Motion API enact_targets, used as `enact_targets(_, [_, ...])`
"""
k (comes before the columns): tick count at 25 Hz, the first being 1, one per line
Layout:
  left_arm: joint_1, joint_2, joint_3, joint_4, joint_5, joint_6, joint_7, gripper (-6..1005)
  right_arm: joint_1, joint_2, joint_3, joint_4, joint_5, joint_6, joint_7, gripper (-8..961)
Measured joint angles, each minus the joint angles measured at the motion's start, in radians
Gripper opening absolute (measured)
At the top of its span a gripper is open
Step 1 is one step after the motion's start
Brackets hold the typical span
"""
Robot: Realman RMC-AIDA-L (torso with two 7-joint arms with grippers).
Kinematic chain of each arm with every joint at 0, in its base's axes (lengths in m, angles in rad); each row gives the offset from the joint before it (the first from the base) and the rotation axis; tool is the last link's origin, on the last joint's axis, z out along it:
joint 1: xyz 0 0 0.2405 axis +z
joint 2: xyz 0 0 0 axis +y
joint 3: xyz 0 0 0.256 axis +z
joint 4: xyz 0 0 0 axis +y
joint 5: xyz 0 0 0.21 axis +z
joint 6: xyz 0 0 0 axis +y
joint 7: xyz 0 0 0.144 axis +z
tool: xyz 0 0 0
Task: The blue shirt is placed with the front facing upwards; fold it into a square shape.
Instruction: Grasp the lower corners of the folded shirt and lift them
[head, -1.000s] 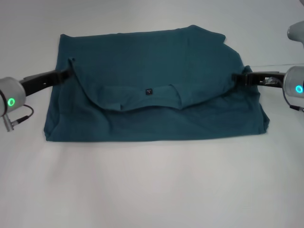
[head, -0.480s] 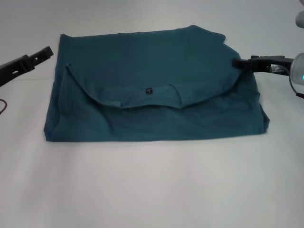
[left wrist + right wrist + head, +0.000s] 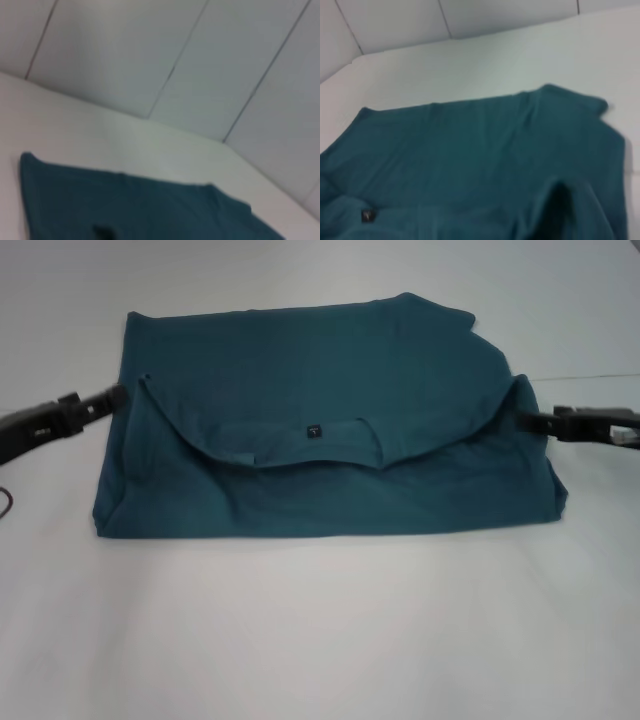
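Since 0.5 s ago my left gripper (image 3: 118,394) rose above blue shirt (image 3: 330,380) edge | right gripper (image 3: 530,421) backed off | grip states: cannot tell

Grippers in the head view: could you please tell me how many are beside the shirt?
2. The left gripper is at the blue shirt's left edge; the right gripper is at its right edge.
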Motion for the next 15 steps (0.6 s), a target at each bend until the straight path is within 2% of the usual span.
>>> enact_targets(6, [0.020,-0.006,0.019,0.010,0.062,-0.007,-0.009,890,-0.051,-0.049,-0.005,-0.003,-0.009,-0.098,0.134,659])
enact_targets(9, [0.028,-0.008,0.018,0.011,0.084,-0.006,-0.007,890,-0.060,-0.081,-0.007,0.000,-0.031,-0.160,0.221,658])
enact_targets(11, [0.036,-0.011,0.018,0.014,0.090,-0.005,-0.005,890,-0.060,-0.094,-0.008,0.004,-0.054,-0.189,0.259,657])
enact_targets(14, [0.045,-0.015,0.019,0.018,0.093,-0.007,0.000,890,-0.056,-0.094,-0.016,0.007,-0.085,-0.200,0.281,657])
enact_targets(15, [0.046,-0.015,0.019,0.018,0.094,-0.008,0.001,890,-0.051,-0.086,-0.030,0.009,-0.105,-0.188,0.285,656])
